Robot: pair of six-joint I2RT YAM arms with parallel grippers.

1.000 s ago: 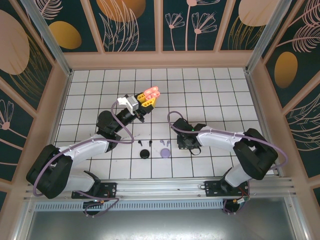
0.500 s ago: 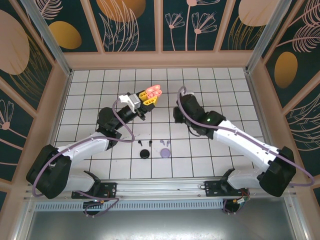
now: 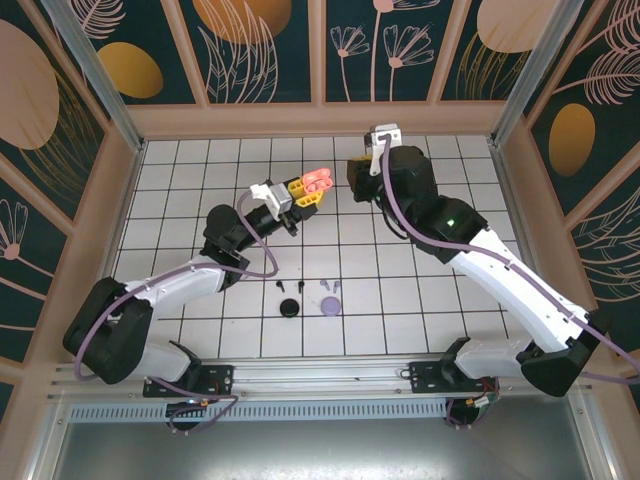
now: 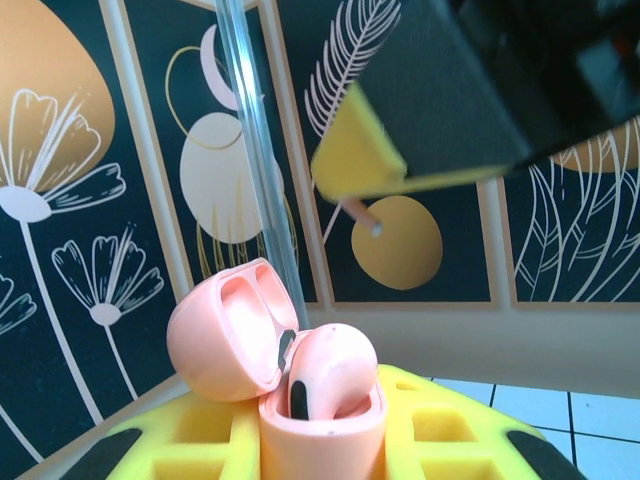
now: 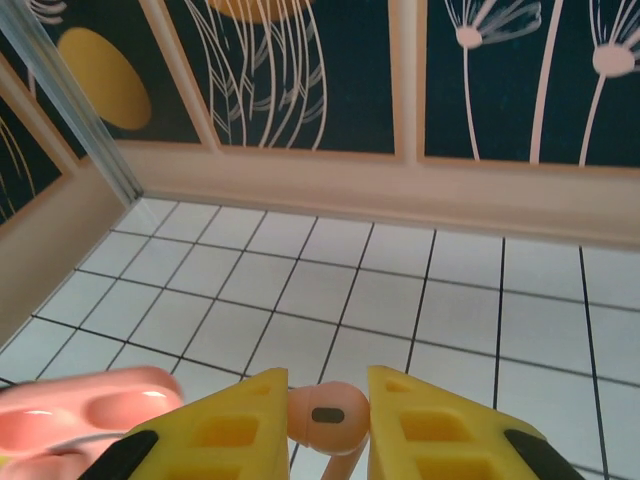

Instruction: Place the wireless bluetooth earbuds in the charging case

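Observation:
My left gripper (image 4: 322,445) is shut on the base of a salmon-pink charging case (image 4: 320,432), held up off the table with its lid (image 4: 222,338) swung open toward the back. One salmon-pink earbud (image 4: 338,368) sits in the case. My right gripper (image 5: 328,418) is shut on a second salmon-pink earbud (image 5: 325,414), stem pointing down. It hovers just right of and above the case (image 3: 318,180), a small gap apart. From the left wrist, the right gripper's yellow finger (image 4: 362,152) and the pink stem (image 4: 362,215) hang above the case.
On the tiles near the front lie a round black case (image 3: 290,307), a lilac case (image 3: 331,305), two black earbuds (image 3: 278,287) and two lilac earbuds (image 3: 324,286). The enclosure's back wall (image 3: 320,118) stands close behind both grippers.
My right arm has lifted from the tiles by the lilac case and swung up and back to beside the pink case. The left gripper has carried the case slightly right.

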